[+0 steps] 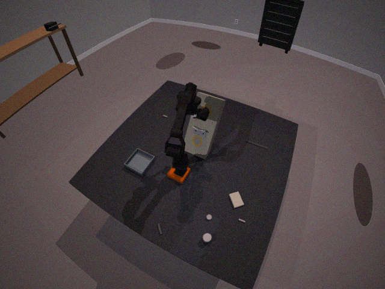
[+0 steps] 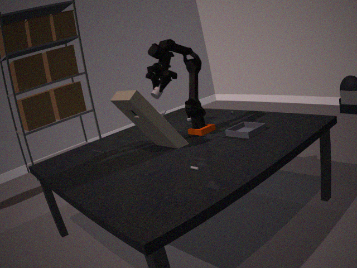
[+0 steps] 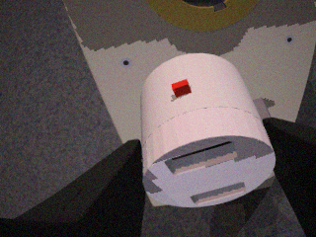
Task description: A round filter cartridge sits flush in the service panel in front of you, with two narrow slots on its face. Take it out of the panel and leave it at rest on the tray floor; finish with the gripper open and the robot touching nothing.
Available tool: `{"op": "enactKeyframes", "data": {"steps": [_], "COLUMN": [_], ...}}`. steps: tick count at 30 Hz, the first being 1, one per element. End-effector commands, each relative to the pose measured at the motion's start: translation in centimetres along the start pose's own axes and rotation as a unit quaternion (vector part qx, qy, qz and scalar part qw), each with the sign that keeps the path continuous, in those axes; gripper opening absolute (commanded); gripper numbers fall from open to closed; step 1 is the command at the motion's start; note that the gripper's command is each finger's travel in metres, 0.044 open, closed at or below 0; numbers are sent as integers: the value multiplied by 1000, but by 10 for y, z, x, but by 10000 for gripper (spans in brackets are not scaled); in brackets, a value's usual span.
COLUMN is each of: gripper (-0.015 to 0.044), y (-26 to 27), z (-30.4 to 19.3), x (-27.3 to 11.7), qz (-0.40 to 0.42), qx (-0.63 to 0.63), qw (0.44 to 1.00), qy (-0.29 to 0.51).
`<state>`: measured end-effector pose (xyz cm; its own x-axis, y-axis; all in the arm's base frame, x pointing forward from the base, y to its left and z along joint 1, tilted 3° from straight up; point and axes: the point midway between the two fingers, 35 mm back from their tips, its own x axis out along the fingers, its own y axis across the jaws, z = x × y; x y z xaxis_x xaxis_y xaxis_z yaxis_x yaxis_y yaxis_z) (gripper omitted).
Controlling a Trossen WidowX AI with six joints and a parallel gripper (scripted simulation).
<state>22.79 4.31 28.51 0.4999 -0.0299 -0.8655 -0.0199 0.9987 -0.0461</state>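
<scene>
The white round cartridge [image 2: 156, 92] [image 3: 197, 106] is out of the panel, held tilted in the air above its sloping face. In the wrist view its two-slot face is toward the camera, and a small red block [image 3: 181, 88] shows on its side. My gripper [image 2: 158, 88] [image 3: 203, 140] is shut on the cartridge, one finger on each side. The pale service panel [image 1: 212, 127] [image 2: 152, 116] [image 3: 106, 76] leans on the table. A yellow ring around a dark opening [image 3: 204, 2] shows at the top of the wrist view. The grey tray [image 1: 139, 161] [image 2: 236, 134] stands beside the arm's orange base.
A second yellow ring [image 1: 197, 141] and a raised bracket [image 1: 200, 132] are on the panel's lower part. A cream block [image 1: 236, 199], two white round pieces [image 1: 209, 217] [image 1: 207, 237] and several small rods lie on the dark table.
</scene>
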Motion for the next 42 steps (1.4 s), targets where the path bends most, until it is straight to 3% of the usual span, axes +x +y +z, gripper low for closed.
{"op": "enactKeyframes", "data": {"steps": [1,19,42], "gripper": [0,0,0], "y": [13,61,175], "z": [3,-3,-63], "x": [1,8,-17], "qz": [-1,6,186], "qx": [3,-9,-317], "qw": [1000,1000,930], "qy": [-1,0,2]}}
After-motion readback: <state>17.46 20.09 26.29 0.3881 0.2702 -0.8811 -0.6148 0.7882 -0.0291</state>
